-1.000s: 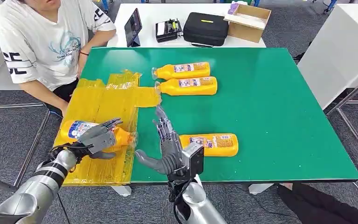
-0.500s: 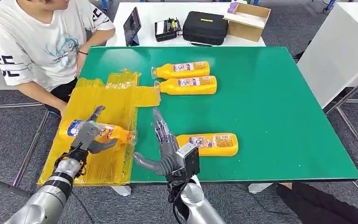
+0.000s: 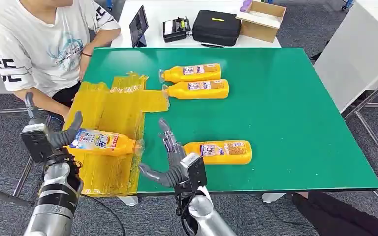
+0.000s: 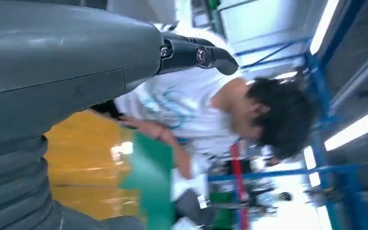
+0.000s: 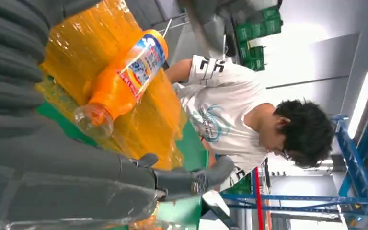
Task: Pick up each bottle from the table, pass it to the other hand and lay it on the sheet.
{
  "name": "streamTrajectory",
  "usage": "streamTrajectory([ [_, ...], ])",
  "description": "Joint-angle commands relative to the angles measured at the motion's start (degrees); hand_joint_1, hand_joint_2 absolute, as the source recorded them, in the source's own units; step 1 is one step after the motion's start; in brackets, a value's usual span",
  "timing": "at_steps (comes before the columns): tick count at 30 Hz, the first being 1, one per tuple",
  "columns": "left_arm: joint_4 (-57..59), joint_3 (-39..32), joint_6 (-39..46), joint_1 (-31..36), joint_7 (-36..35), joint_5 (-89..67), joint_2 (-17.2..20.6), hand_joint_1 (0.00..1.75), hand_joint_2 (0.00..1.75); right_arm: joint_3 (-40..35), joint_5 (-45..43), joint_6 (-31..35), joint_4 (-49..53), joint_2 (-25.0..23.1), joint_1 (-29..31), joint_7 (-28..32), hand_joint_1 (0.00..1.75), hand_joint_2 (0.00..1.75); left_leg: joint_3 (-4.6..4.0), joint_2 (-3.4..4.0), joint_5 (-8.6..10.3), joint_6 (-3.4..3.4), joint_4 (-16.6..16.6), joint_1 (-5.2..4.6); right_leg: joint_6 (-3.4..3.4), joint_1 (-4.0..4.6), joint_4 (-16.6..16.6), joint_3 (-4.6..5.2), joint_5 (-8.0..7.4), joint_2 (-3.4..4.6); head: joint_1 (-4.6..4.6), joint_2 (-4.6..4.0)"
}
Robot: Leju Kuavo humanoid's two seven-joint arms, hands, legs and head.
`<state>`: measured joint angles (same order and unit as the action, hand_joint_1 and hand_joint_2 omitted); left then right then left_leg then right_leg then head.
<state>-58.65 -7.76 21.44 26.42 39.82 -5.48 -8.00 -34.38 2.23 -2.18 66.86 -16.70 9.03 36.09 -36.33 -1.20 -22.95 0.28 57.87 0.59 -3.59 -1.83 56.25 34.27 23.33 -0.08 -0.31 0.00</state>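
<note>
Altogether four orange bottles showed in the head view: one bottle on the sheet [image 3: 101,141], orange with a blue-and-white label and a clear cap, lay on the yellow sheet [image 3: 113,105]; a near bottle [image 3: 219,152] and two far bottles [image 3: 191,73] [image 3: 198,89] lay on the green table [image 3: 285,113] beyond the sheet. The left hand [image 3: 49,135] stood just beside the sheet's bottle, fingers apart, holding nothing. The right hand [image 3: 170,157] hung between sheet and near bottle, fingers spread.

From the left wrist, a person [image 4: 206,110] sat past the sheet.

From the right wrist, the sheet's bottle [image 5: 124,79] lay capped end nearest.
</note>
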Motion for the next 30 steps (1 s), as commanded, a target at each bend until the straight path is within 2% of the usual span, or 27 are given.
streamTrajectory([
  [1,-3.5,2.0,-6.8,-0.9,-0.8,3.0,-0.9,0.0,1.75,1.3,0.5,1.8,-1.4,1.5,-0.5,0.1,0.0,1.75,0.17,-0.03,-0.04,0.01,0.0,0.05,0.15,0.08,-0.1,-0.24,0.05,-0.1,0.0,0.0],
  [6,-3.2,1.8,-8.0,-0.9,-1.1,4.0,-0.9,0.0,1.75,1.0,2.1,3.1,-1.1,1.9,-0.3,-0.1,0.0,1.75,0.14,0.05,-0.07,0.0,0.0,0.06,0.16,0.09,-0.1,-0.18,0.05,-0.04,0.0,0.0],
  [7,-2.9,2.1,-9.2,-1.3,-1.9,4.6,-1.0,0.0,1.75,0.8,4.7,5.0,-0.9,3.1,0.4,-0.4,0.0,1.75,0.23,0.07,-0.12,0.0,0.0,0.1,0.23,0.14,-0.1,-0.29,0.1,-0.05,0.0,0.0],
  [9,-2.1,2.9,-11.6,-3.1,-3.8,6.1,-1.6,0.0,1.75,0.1,16.1,12.3,-1.6,7.9,3.4,-4.6,0.0,1.75,0.12,0.02,-0.04,0.0,0.0,0.04,0.14,0.06,-0.1,-0.16,0.04,-0.06,0.0,0.0],
  [11,-1.8,3.6,-12.1,-6.0,-3.6,5.9,-1.9,0.0,1.75,1.3,22.3,14.2,-3.3,11.6,5.4,-8.8,0.0,1.75,0.27,-0.01,-0.02,0.05,-0.1,-0.01,0.1,0.03,-0.2,-0.32,0.01,-0.08,0.0,0.0],
  [12,-1.7,3.6,-12.4,-8.3,-3.4,5.7,-2.2,0.0,1.75,2.0,25.7,12.2,-4.8,14.2,7.0,-12.4,0.0,1.75,0.36,0.06,-0.06,0.06,-0.1,0.03,0.16,0.08,-0.3,-0.43,0.01,-0.04,0.0,0.0],
  [13,-1.4,3.5,-12.7,-9.8,-3.1,5.7,-2.3,0.0,1.75,1.7,28.9,12.2,-5.4,16.8,8.4,-13.1,0.0,1.75,0.33,0.08,-0.03,0.06,-0.2,-0.04,0.08,0.0,-0.2,-0.37,-0.02,0.01,-0.02,0.0],
  [14,-1.3,3.0,-13.2,-11.2,-3.0,5.9,-2.6,0.0,1.75,4.3,28.3,12.2,-5.5,17.6,8.8,-13.1,0.0,1.75,0.59,0.21,-0.11,0.12,-0.2,0.05,0.22,0.13,-0.5,-0.69,-0.03,0.06,0.0,0.0],
  [15,-1.0,2.7,-13.6,-12.8,-2.5,5.7,-2.9,0.0,1.75,4.7,29.4,8.8,-5.9,20.0,10.4,-15.2,0.0,1.75,0.34,0.06,-0.03,0.1,-0.2,-0.07,0.07,-0.04,-0.3,-0.42,-0.02,-0.01,0.02,0.0],
  [16,-0.5,2.6,-14.2,-13.8,-2.8,5.7,-3.1,0.0,1.75,5.0,30.8,8.2,-5.8,21.6,11.2,-16.7,0.0,1.75,0.38,0.17,-0.08,0.1,-0.1,-0.01,0.12,0.02,-0.3,-0.46,-0.03,0.08,0.0,0.0],
  [17,0.0,3.2,-14.7,-15.1,-2.3,4.0,-2.8,0.0,1.75,4.8,32.0,4.4,-5.9,23.9,12.5,-18.3,0.0,1.75,0.35,0.12,-0.06,0.11,-0.1,-0.12,0.09,-0.08,-0.3,-0.43,-0.02,0.02,0.0,0.0],
  [21,-3.0,4.3,-9.8,-17.7,0.2,-2.9,-4.4,0.0,1.75,2.3,33.6,-2.5,-6.5,29.9,15.5,-20.4,0.0,1.75,0.15,0.02,-0.07,0.11,0.0,-0.15,-0.04,-0.1,-0.3,-0.28,-0.06,-0.04,0.02,0.0],
  [24,-6.1,6.3,-10.0,-18.6,0.0,-4.6,-5.4,0.0,1.75,-0.7,34.7,-4.1,-8.8,30.0,17.6,-21.2,0.0,1.75,0.08,0.02,-0.13,0.12,0.1,-0.23,-0.01,-0.1,-0.2,-0.25,-0.03,-0.07,0.02,0.0],
  [30,-6.1,6.5,-9.9,-18.4,-0.3,-4.8,-5.3,0.0,1.75,-1.3,34.8,-4.2,-9.2,29.3,17.8,-21.5,0.0,1.75,0.16,0.16,-0.18,0.07,0.1,-0.18,0.08,-0.04,-0.2,-0.3,-0.03,0.07,0.0,0.0],
])
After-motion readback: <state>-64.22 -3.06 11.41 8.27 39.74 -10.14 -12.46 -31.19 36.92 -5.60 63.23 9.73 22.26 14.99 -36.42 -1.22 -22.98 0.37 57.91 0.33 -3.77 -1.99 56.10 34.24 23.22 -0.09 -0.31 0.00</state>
